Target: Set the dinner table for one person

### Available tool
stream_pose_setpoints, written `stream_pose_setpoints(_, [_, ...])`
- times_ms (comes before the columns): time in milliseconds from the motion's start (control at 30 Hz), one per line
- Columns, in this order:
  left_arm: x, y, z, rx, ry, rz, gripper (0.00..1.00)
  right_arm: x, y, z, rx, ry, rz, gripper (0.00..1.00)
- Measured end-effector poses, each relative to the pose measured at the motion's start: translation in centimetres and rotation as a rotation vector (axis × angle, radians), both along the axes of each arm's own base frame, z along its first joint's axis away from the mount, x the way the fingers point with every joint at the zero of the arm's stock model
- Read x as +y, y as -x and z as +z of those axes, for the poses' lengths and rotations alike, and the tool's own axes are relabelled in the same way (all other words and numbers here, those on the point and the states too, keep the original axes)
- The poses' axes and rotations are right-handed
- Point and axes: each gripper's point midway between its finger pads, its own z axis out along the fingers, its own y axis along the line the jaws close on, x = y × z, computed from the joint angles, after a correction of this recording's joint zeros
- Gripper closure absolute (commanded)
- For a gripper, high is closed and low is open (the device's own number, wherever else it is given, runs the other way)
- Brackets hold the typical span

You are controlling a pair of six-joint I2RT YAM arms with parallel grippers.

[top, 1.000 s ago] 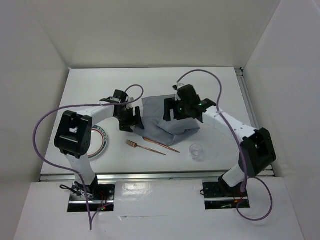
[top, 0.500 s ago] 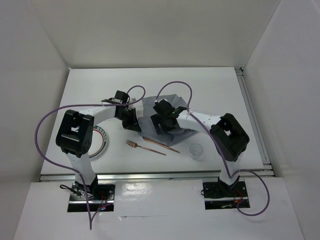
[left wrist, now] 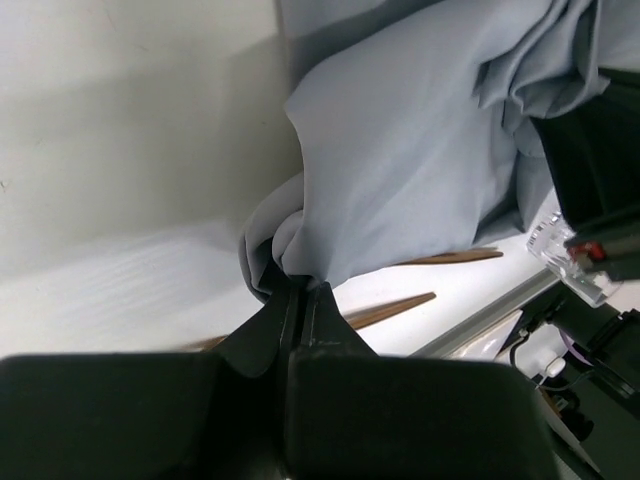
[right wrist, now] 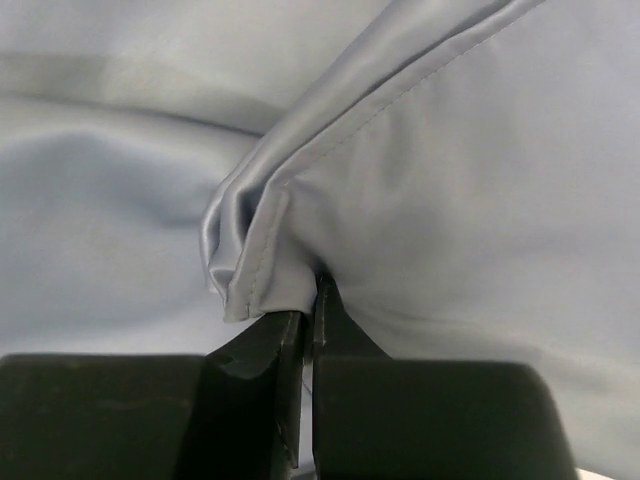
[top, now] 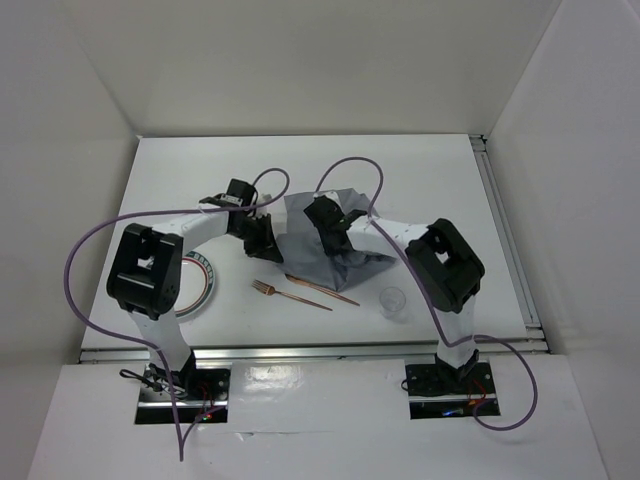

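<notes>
Since the earlier frame, my right tool (top: 336, 243) has dropped down onto the crumpled grey satin cloth (top: 345, 262); my left tool (top: 263, 240) has barely shifted.

Left tool: clenched on a bunched corner of the grey cloth (left wrist: 400, 150), at the cloth's left edge.

Right tool (right wrist: 310, 305): clenched on a folded, stitched hem of the grey cloth (right wrist: 420, 200), near its middle.

Large flat white rectangular bench (top: 425, 180) with metal edge rail: lies directly beneath both tools and carries the cloth at its centre.

Slim copper-coloured metal fork (top: 290, 293): flat on the bench, just nearer than both tools, apart from them.

Small clear drinking glass (top: 393, 300): upright on the bench, right of the fork.
</notes>
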Motion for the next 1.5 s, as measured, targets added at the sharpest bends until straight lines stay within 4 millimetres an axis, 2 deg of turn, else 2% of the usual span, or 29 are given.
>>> stream_pose_setpoints(100, [0.2, -0.1, 0.8, -0.008, 0.009, 0.006, 1.0, -1.1, -1.1, 1.2, 0.0, -0.043, -0.028, 1.0])
stream_pose_setpoints(167, [0.5, -0.5, 1.5, -0.014, 0.013, 0.016, 1.0, -2.5, -2.5, 3.3, -0.011, -0.114, -0.056, 0.99])
stream_pose_setpoints(233, [0.9, -1.5, 2.4, -0.031, 0.016, 0.033, 1.0, -4.6, -5.5, 7.4, -0.061, -0.221, -0.097, 0.99])
stream_pose_setpoints(367, [1.9, -4.2, 5.0, -0.099, 0.027, 0.079, 1.0, -10.0, -12.9, 16.6, -0.245, -0.406, -0.171, 1.0])
stream_pose_setpoints(433, [2.4, -6.1, 7.3, -0.15, 0.033, 0.105, 1.0, -13.1, -15.0, 19.8, -0.305, -0.478, -0.199, 1.0])
stream_pose_setpoints(467, [2.6, -7.1, 8.5, -0.183, 0.039, 0.119, 1.0, -15.4, -16.0, 21.4, -0.337, -0.536, -0.229, 1.0])
stream_pose_setpoints(633, [3.6, -12.8, 17.8, -0.407, 0.084, 0.176, 1.0, -21.1, -18.5, 25.1, -0.39, -0.777, -0.259, 1.0])
stream_pose_setpoints(700, [4.4, -14.0, 20.8, -0.487, 0.098, 0.195, 1.0, -23.2, -18.3, 25.0, -0.403, -0.849, -0.259, 1.0])
stream_pose_setpoints(733, [4.7, -14.1, 21.4, -0.505, 0.101, 0.202, 1.0, -23.7, -17.9, 24.5, -0.412, -0.87, -0.25, 0.9])
stream_pose_setpoints(767, [5.0, -14.1, 21.5, -0.51, 0.103, 0.209, 1.0, -23.9, -17.0, 23.2, -0.4, -0.892, -0.249, 0.69])
stream_pose_setpoints(800, [5.2, -13.7, 21.0, -0.5, 0.102, 0.217, 1.0, -23.9, -15.9, 21.6, -0.367, -0.912, -0.263, 0.25])
stream_pose_setpoints(833, [5.4, -13.2, 20.1, -0.482, 0.103, 0.227, 1.0, -23.8, -14.5, 19.5, -0.332, -0.928, -0.276, 0.18])
stream_pose_setpoints(900, [5.7, -11.6, 16.9, -0.396, 0.093, 0.238, 1.0, -23.8, -12.0, 14.4, -0.209, -0.946, -0.335, 0.11])
stream_pose_setpoints(967, [5.6, -10.1, 12.9, -0.297, 0.076, 0.237, 1.0, -24.4, -10.9, 9.9, -0.095, -0.934, -0.43, 0.1])
stream_pose_setpoints(1033, [5.1, -8.6, 8.9, -0.189, 0.057, 0.229, 1.0, -24.9, -10.3, 7.1, -0.023, -0.904, -0.51, 0.1])
stream_pose_setpoints(1100, [4.6, -7.3, 5.4, -0.095, 0.041, 0.224, 1.0, -25.5, -9.8, 6.1, -0.004, -0.848, -0.57, 0.11])
stream_pose_setpoints(1167, [4.4, -5.8, 2.7, -0.024, 0.026, 0.216, 1.0, -25.1, -10.1, 6.6, -0.032, -0.767, -0.587, 0.19])
stream_pose_setpoints(1233, [4.3, -4.5, 1.2, 0.023, 0.012, 0.209, 1.0, -22.9, -11.0, 8.3, -0.073, -0.692, -0.542, 0.2])
stream_pose_setpoints(1300, [4.3, -4.1, 0.8, 0.035, 0.006, 0.21, 1.0, -18.9, -12.4, 11.0, -0.124, -0.639, -0.449, 0.2])
stream_pose_setpoints(1433, [4.6, -4.5, 1.2, 0.006, -0.004, 0.218, 1.0, -8.9, -14.6, 15.6, -0.196, -0.593, -0.26, 0.22])
stream_pose_setpoints(1500, [4.8, -4.6, 1.6, -0.01, -0.017, 0.227, 1.0, -4.3, -15.3, 16.0, -0.202, -0.563, -0.208, 0.26])
